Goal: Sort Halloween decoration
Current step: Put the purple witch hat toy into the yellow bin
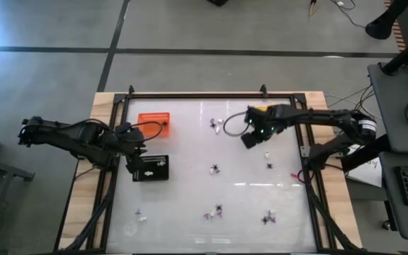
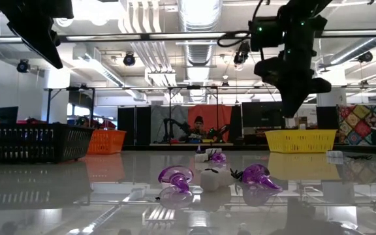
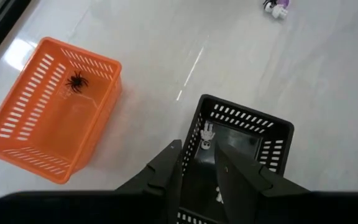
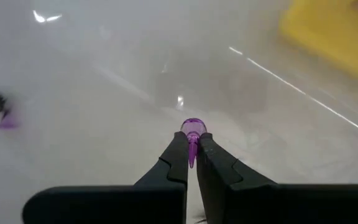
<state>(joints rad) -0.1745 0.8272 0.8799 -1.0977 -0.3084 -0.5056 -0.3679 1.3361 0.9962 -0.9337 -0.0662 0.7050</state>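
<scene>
Landmark: black tray (image 1: 151, 168), on the worktop (image 1: 190, 212) toward its left side.
Left hand (image 3: 197, 163): directly over the black tray, fingers parted by a narrow gap with nothing between them; a white trinket (image 3: 206, 135) lies in the tray below.
Orange tray (image 3: 48, 127): just beyond the black tray; one black spider (image 3: 76, 81) inside it.
Right hand (image 4: 191, 152): well to the right of the black tray, raised off the worktop, fingers closed on a purple trinket (image 4: 192, 129).
Yellow tray (image 4: 334, 31): near the right hand, farther from the black tray.
Loose decorations (image 1: 214, 211): scattered right of the black tray, unsorted.
Step in hand: apparently carrying the purple piece to a tray.
Next move: centring over the tray before release.
</scene>
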